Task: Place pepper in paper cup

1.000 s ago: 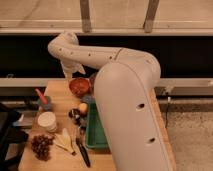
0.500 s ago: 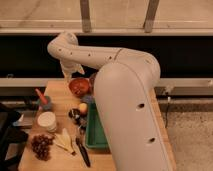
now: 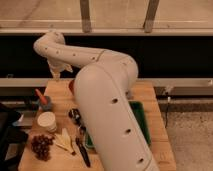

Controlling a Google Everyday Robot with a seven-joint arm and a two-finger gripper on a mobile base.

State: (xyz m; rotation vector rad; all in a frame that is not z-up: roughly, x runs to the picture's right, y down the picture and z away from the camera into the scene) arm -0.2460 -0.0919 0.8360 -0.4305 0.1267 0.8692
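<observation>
The pepper (image 3: 39,95), slender and red-orange, leans up out of a small blue cup (image 3: 46,105) near the table's left edge. The paper cup (image 3: 46,121), short, wide and white, stands just in front of it. My gripper (image 3: 55,75) hangs at the end of the white arm over the back left of the table. It is behind and a little right of the pepper, well above it and apart from it. The gripper holds nothing that I can see.
My large white arm (image 3: 112,115) covers the middle of the wooden table (image 3: 57,162). A sliver of the red-orange bowl (image 3: 71,86) shows beside it. Grapes (image 3: 41,146), yellow wedges (image 3: 62,140) and a dark knife (image 3: 83,153) lie in front. A green tray (image 3: 143,125) sits right.
The arm has swung left. Its big link now hides most of the red-orange bowl and the yellow fruit. The gripper has moved a little left along the table's back.
</observation>
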